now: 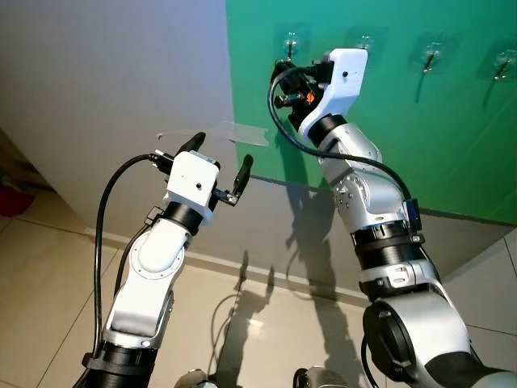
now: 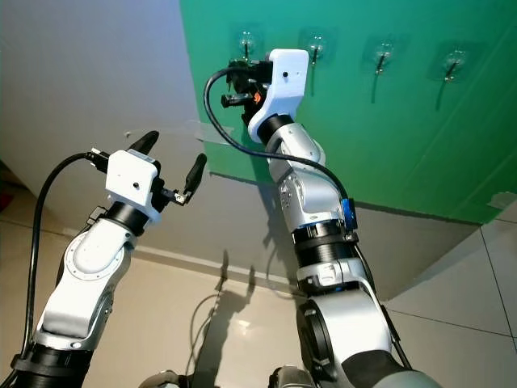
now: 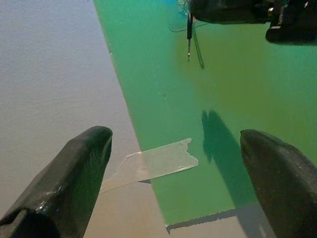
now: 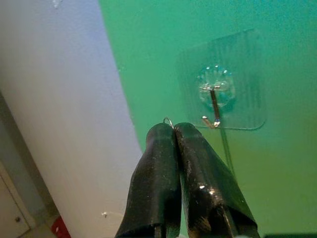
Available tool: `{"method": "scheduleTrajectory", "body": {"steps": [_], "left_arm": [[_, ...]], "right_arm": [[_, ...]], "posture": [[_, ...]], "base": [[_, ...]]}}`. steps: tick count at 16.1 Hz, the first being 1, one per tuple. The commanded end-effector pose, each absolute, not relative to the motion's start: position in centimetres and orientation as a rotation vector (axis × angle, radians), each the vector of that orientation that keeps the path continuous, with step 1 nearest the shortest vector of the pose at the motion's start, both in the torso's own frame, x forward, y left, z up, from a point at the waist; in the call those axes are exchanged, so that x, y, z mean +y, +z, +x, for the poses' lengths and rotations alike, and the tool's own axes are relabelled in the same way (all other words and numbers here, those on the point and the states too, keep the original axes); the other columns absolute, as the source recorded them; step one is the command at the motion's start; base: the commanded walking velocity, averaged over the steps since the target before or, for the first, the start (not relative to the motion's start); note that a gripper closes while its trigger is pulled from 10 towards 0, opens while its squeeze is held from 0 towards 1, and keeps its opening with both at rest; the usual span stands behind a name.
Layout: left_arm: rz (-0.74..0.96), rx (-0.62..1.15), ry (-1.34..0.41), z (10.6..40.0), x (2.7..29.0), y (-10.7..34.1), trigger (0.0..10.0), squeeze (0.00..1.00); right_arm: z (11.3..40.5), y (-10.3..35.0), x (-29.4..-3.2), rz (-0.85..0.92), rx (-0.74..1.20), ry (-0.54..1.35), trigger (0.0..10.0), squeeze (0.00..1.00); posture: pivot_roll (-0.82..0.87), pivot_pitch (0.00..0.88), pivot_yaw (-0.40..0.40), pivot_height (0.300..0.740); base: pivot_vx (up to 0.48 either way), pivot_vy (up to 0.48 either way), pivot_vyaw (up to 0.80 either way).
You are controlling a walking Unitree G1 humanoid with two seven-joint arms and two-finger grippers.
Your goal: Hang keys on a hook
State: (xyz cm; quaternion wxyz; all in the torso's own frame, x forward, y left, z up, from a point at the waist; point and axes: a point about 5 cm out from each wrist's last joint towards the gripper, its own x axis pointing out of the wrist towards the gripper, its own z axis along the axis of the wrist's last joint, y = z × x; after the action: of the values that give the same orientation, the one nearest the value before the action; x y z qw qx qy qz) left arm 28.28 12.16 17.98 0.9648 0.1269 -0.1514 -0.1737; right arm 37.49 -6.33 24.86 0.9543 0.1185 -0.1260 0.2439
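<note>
My right gripper (image 4: 173, 130) is raised against the green sheet (image 1: 436, 137) on the wall. It is shut on the thin wire ring of the keys (image 4: 168, 120). The ring's tip pokes out above the fingertips, just beside and slightly below the leftmost clear stick-on hook (image 4: 214, 106). A dark key (image 3: 189, 34) hangs below that gripper in the left wrist view. My left gripper (image 1: 220, 153) is held up lower and to the left, open and holding nothing, facing the wall.
Three more clear hooks (image 1: 363, 40) (image 1: 432, 56) (image 1: 505, 63) run to the right along the green sheet. A strip of clear tape (image 3: 156, 163) holds the sheet's left edge to the grey wall (image 1: 105, 73). Beige floor tiles (image 1: 48, 275) lie below.
</note>
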Motion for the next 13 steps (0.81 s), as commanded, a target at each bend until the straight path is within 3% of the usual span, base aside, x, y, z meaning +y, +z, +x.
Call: {"method": "scheduleTrajectory", "body": {"steps": [1, 13], "left_arm": [[0.253, -0.329, -0.374, 28.1, 11.8, 18.6, 10.0, 0.0], [0.233, -0.348, -0.41, 27.7, 11.3, 19.0, 10.0, 0.0]], "right_arm": [[37.8, 25.6, -6.5, 0.273, -0.279, 0.482, 10.0, 0.0], [38.9, 25.5, -7.3, 0.309, -0.226, 0.418, 10.0, 0.0]], "posture": [[-0.04, 0.128, 0.015, 0.74], [-0.05, 0.136, 0.013, 0.74]], "base": [[0.0, 0.0, 0.0], [0.0, 0.0, 0.0]]}}
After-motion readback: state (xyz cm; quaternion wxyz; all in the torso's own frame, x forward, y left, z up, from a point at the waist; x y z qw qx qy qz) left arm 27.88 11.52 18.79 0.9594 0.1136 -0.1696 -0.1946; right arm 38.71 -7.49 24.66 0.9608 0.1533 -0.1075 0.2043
